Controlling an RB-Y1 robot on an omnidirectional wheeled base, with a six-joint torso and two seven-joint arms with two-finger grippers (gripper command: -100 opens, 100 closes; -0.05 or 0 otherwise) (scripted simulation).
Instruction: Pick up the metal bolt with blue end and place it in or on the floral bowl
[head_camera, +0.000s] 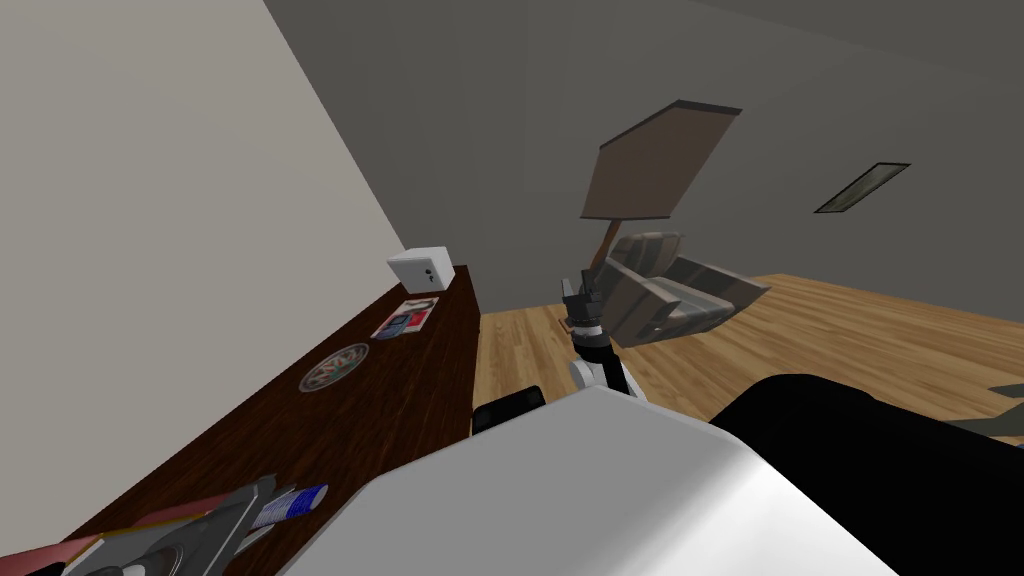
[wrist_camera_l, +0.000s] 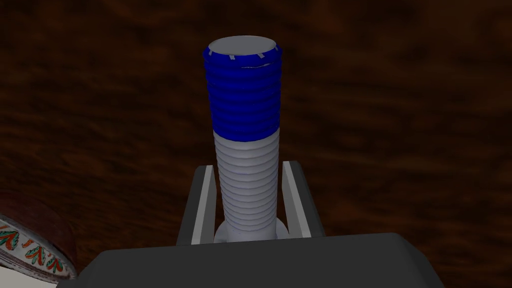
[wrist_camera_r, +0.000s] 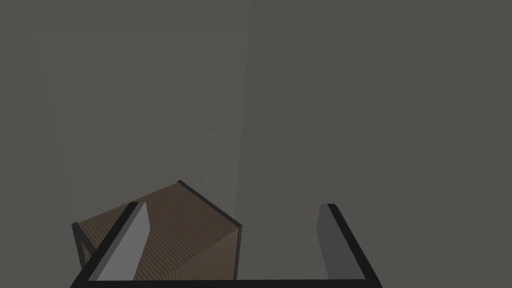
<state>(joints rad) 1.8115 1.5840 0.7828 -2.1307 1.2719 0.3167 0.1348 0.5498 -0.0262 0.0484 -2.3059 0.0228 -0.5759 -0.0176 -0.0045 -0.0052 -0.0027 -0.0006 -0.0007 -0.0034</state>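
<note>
Where the left gripper (wrist_camera_l: 248, 167) reaches over the dark wooden table (wrist_camera_l: 400, 125), its two fingers (wrist_camera_l: 205, 210) are closed in on the bolt (wrist_camera_l: 245, 125), pressing the pale grey threaded shaft from both sides near its head. The bolt runs straight out along the gripper, and its blue threaded end points away from the dark body, well past the fingertips. Whether the bolt touches the tabletop or hangs just clear of it cannot be told. The floral bowl (wrist_camera_l: 25, 250), of which a white rim with red and green figures shows, sits close beside the gripper's body and apart from the bolt, on the side away from the blue end. In the head view the bolt (head_camera: 292, 503) lies over the near end of the table (head_camera: 400, 390), close to its edge; farther along stand a round patterned disc (head_camera: 335, 367), a magazine (head_camera: 405, 318) and a white box (head_camera: 421, 270). The right gripper (wrist_camera_r: 234, 206) is raised ahead of the chest, off the table, its fingers standing wide apart.
</note>
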